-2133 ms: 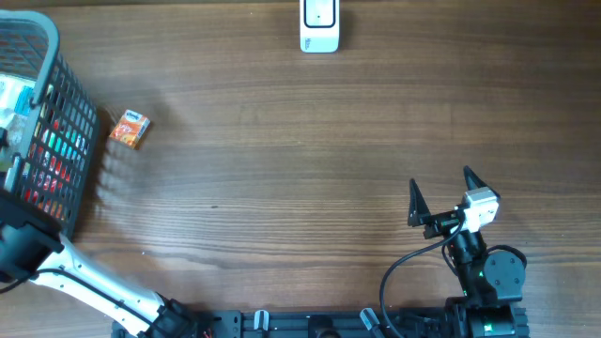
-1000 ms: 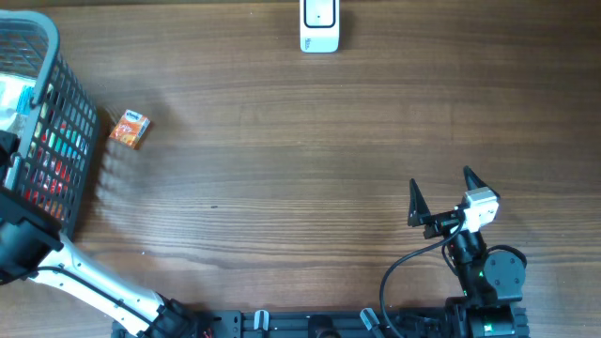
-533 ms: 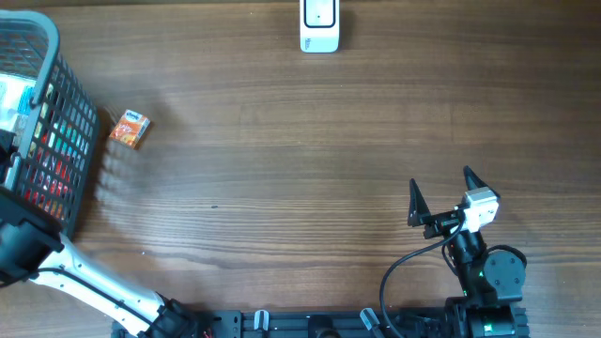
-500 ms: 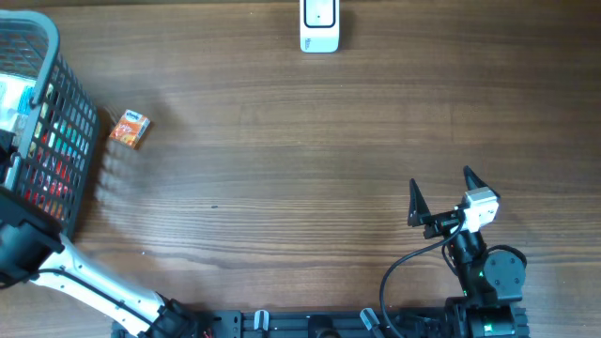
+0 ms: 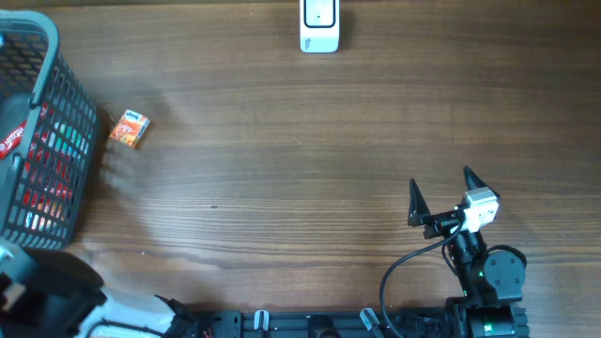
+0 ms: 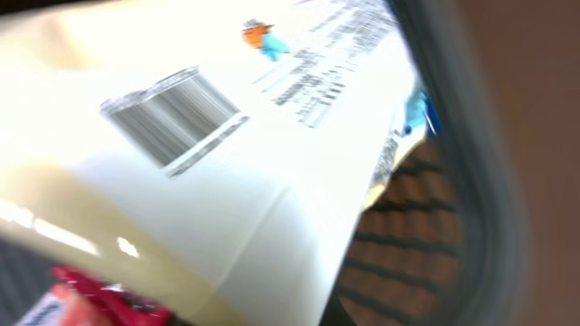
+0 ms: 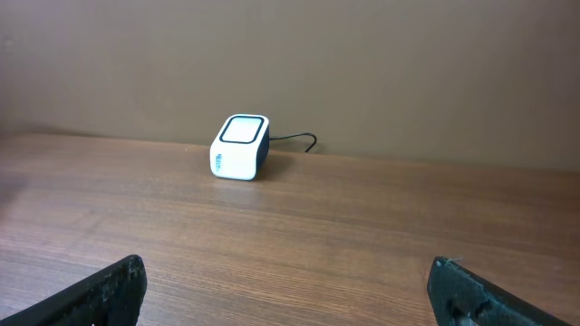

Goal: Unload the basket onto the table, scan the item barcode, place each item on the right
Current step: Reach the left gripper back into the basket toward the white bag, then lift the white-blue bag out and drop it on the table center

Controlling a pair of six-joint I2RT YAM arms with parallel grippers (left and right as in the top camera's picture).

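Overhead: black wire basket (image 5: pixel 66 113) at the table's (image 5: pixel 282 169) left edge, red packets (image 5: pixel 38 188) showing through the mesh. Small orange box (image 5: pixel 130 129) lies on the wood just beside the basket's right wall, not touching it. White scanner (image 5: pixel 319 25) sits at the far edge, about mid-table, well apart from everything else. Left arm (image 5: pixel 42 286) is a dark blurred mass in the near-left corner, below the basket; its gripper can't be made out here. Right gripper (image 5: pixel 440 177) is parked near-right, fingers spread wide, nothing between them. Left wrist: view badly blurred and almost filled by a white package (image 6: pixel 227 181), very close to the lens, its barcode (image 6: pixel 172 118) facing the camera upper left. A red packet (image 6: pixel 82 294) pokes out beneath it lower left; the basket's dark rim (image 6: pixel 471 181) runs down the right side. The fingers themselves don't show; left gripper is pressed together, but whether it pinches the package I cannot tell. Right wrist: right gripper (image 7: pixel 294 290) well above bare wood, both fingertips (image 7: pixel 109 290) at the frame's bottom corners, far apart. Scanner (image 7: pixel 241 147) stands ahead to the left, window up, thin cable (image 7: pixel 294 139) trailing off behind it.
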